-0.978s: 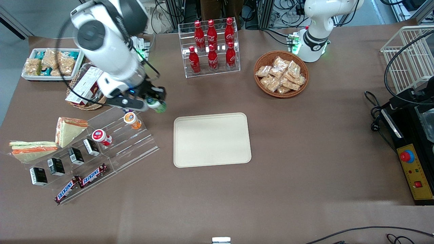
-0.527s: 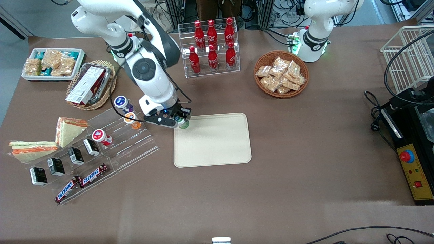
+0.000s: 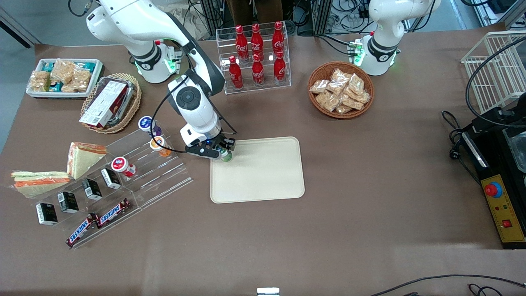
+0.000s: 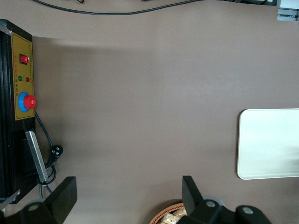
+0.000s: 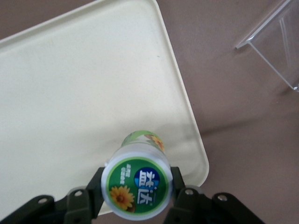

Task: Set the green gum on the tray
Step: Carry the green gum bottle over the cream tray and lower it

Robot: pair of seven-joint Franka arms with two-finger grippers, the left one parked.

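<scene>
My right gripper is shut on the green gum, a small green bottle with a white-rimmed green lid showing a sunflower. The fingers clamp the lid from both sides. The gum hangs upright just above the cream-beige tray, over the tray's corner that is farthest from the front camera and toward the working arm's end. Whether the bottle's base touches the tray is not clear. The tray is bare.
A clear acrylic stepped rack beside the tray holds an orange-bodied bottle, a red-lidded bottle, a blue-lidded bottle and small black boxes. A cola bottle rack and a snack basket stand farther from the camera.
The gripper carried the green gum from above the acrylic rack to the tray's corner and has come lower over it. The grip stayed shut on the gum.
</scene>
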